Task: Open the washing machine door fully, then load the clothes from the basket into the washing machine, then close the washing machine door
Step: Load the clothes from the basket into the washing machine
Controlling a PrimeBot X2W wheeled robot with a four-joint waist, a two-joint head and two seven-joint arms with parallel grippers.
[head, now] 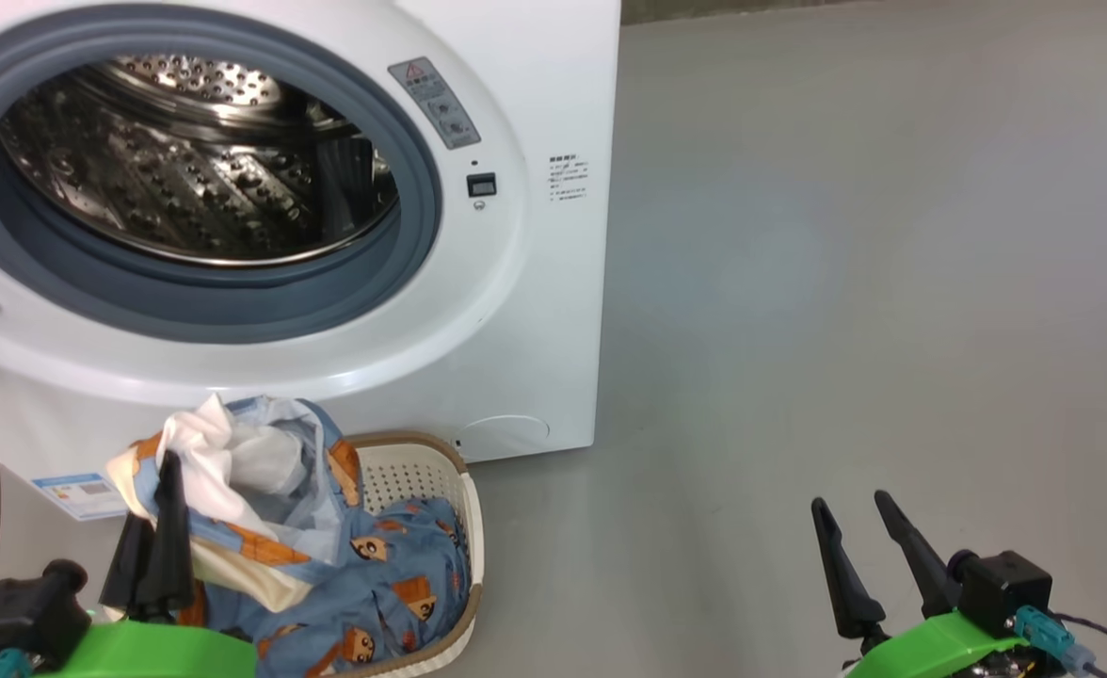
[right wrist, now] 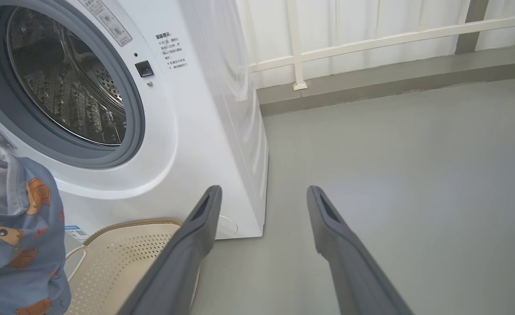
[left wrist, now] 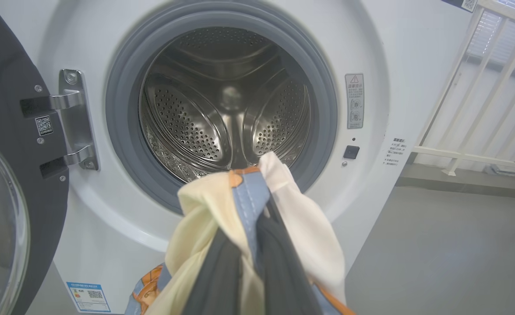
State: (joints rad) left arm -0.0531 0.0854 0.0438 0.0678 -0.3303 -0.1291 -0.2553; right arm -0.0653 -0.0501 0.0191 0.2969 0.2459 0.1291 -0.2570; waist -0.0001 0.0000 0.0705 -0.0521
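The left claw (head: 160,527), at seven o'clock in the head view, is clamped narrow on a bunch of the clothes (head: 224,452). In the left wrist view its dark fingers (left wrist: 283,271) are mostly wrapped in cream and light-blue cloth, so the tips cannot be made out. The held bunch is lifted above the basket (head: 464,471), and its lower folds run down into the pile. That pile is blue fabric printed with small orange-brown cartoon figures, and it hides most of the basket's inside. The basket stands on the floor (head: 845,282) just in front of the washing machine (head: 535,311). Its cream perforated wall and brown rim show at two o'clock of the pile, and its near end is cut off by the bottom edge of the head view.

The right claw (head: 850,504), at five o'clock in the head view, stands wide with nothing between its fingers, over bare floor well apart from the basket.

The washing machine door (left wrist: 8,87) is swung out to nine o'clock in the left wrist view. It hangs on a metal hinge (left wrist: 75,118) and is cut off by the frame, so only part of its black rim and glass bowl shows. The steel drum (head: 186,169) lies open inside the grey rubber ring (head: 233,311). In the left wrist view the held cloth covers the ring's lower edge. The print on the blue label (head: 83,494) is too small to read.
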